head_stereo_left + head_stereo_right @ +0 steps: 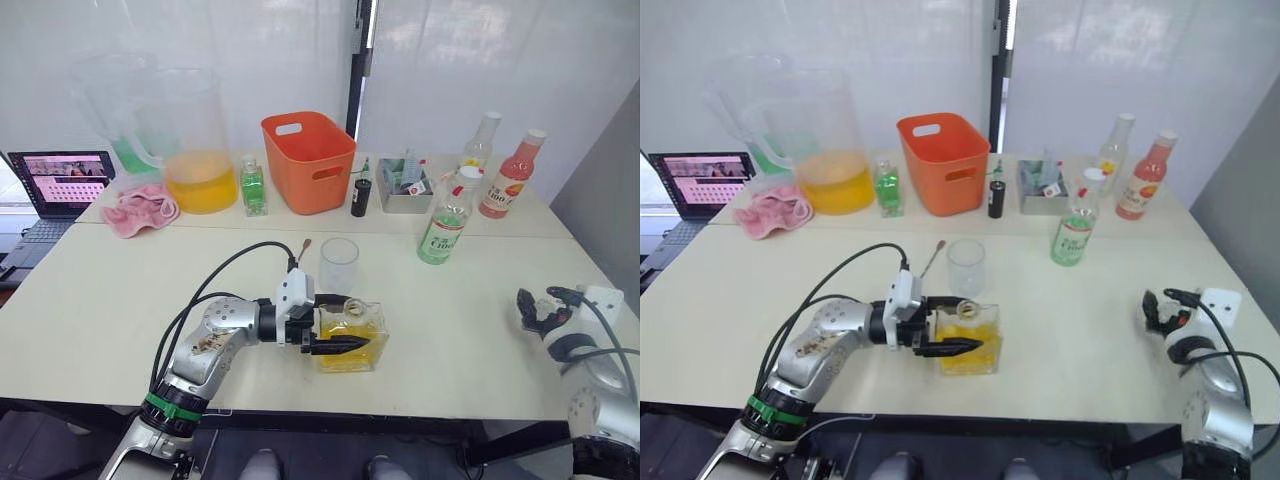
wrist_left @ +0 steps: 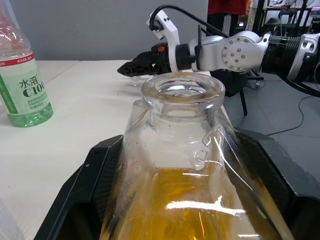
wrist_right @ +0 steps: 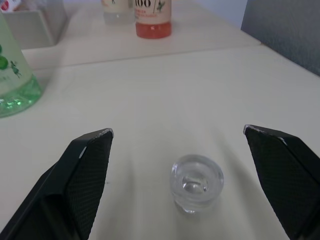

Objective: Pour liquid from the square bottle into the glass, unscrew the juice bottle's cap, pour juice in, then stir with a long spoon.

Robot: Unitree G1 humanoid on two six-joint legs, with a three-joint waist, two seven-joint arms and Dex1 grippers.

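The square bottle (image 1: 352, 342) stands on the table's near edge with yellow liquid inside and its neck (image 2: 182, 95) unstoppered. My left gripper (image 1: 354, 322) is shut on its sides. The glass (image 1: 338, 265) stands empty just behind it. The long spoon (image 1: 300, 250) lies left of the glass, partly hidden by my left wrist. The juice bottle (image 1: 441, 230), with its white cap (image 1: 468, 174) on, stands farther back right. My right gripper (image 3: 177, 131) hangs open at the right edge over the clear ball stopper (image 3: 196, 184) lying on the table.
Along the back stand a big pitcher (image 1: 198, 140) of yellow liquid, a small green bottle (image 1: 253, 187), an orange basket (image 1: 308, 160), a dark little bottle (image 1: 361, 195), a grey tin (image 1: 405, 190) and a pink-liquid bottle (image 1: 508, 178). A pink cloth (image 1: 140, 208) and laptop (image 1: 62, 180) sit far left.
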